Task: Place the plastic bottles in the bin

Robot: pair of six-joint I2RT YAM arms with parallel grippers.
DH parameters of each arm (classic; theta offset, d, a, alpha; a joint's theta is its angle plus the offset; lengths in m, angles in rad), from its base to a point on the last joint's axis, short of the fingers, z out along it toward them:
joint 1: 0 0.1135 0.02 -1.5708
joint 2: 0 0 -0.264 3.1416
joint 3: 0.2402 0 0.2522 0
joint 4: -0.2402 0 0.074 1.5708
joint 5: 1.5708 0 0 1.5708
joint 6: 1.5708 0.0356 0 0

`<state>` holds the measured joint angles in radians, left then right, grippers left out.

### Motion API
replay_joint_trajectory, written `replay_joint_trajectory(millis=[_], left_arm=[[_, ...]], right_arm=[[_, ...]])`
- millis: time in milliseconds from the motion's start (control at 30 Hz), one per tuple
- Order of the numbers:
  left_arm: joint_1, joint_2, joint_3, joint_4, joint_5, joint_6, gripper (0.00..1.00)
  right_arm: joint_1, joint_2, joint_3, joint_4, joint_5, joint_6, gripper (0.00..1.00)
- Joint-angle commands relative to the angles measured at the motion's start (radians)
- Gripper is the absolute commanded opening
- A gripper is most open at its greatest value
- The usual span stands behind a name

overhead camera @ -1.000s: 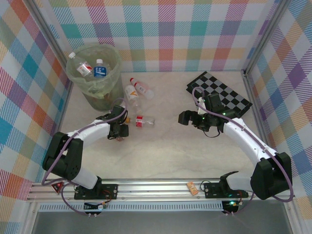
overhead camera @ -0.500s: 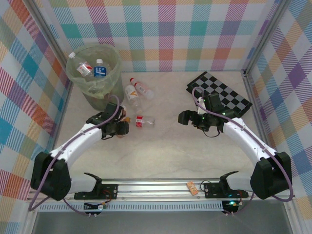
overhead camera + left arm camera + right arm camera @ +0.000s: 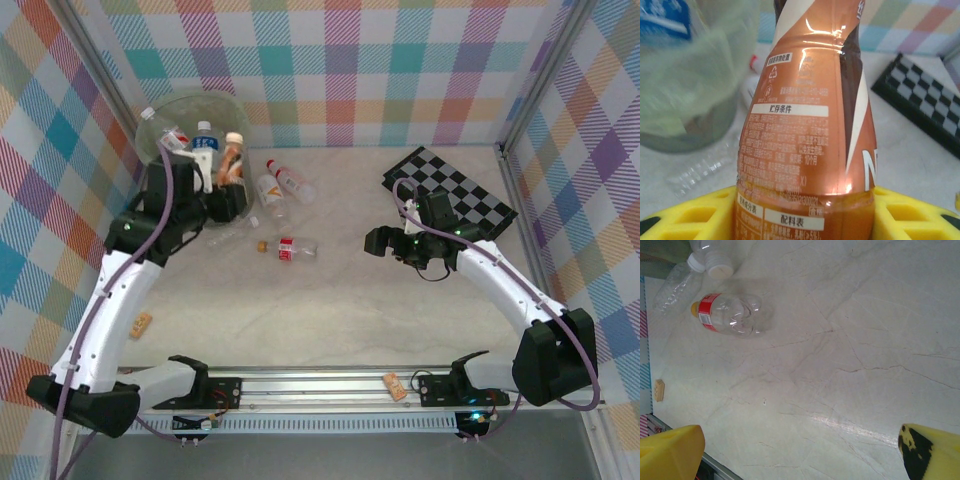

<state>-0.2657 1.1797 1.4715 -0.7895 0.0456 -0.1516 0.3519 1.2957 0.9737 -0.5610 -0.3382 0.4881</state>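
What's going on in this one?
The left gripper is shut on an amber-brown plastic bottle with a pale cap, raised at the rim of the tall translucent pale-green bin, which holds several bottles. The bottle is not yet released. The right gripper hangs open above the table, holding nothing. A clear bottle with a red label and a few others lie on the table near the bin.

White arms point(image 3: 500, 282) with black joints point(image 3: 545, 365), purple cables point(image 3: 397, 200), and yellow, apparently waffle-patterned fingers point(image 3: 900, 215).
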Motion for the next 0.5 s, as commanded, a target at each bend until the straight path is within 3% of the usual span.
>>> replay_joint_trajectory(millis=[0, 233, 367, 467], left_arm=[[0.083, 0.088, 0.100, -0.012, 0.097, 0.039, 0.32], [0.229, 0.320, 0.346, -0.004, 0.135, 0.006, 0.27], [0.248, 0.454, 0.519, -0.034, 0.013, 0.085, 0.27], [0.256, 0.568, 0.642, -0.095, 0.016, 0.120, 0.27]], right_arm=[[-0.001, -0.032, -0.007, 0.001, -0.011, 0.005, 0.99], [-0.001, -0.069, -0.019, -0.019, 0.010, 0.001, 0.99], [-0.001, -0.075, -0.028, -0.019, 0.007, -0.003, 0.99], [-0.001, -0.072, -0.040, -0.017, 0.002, -0.003, 0.99]])
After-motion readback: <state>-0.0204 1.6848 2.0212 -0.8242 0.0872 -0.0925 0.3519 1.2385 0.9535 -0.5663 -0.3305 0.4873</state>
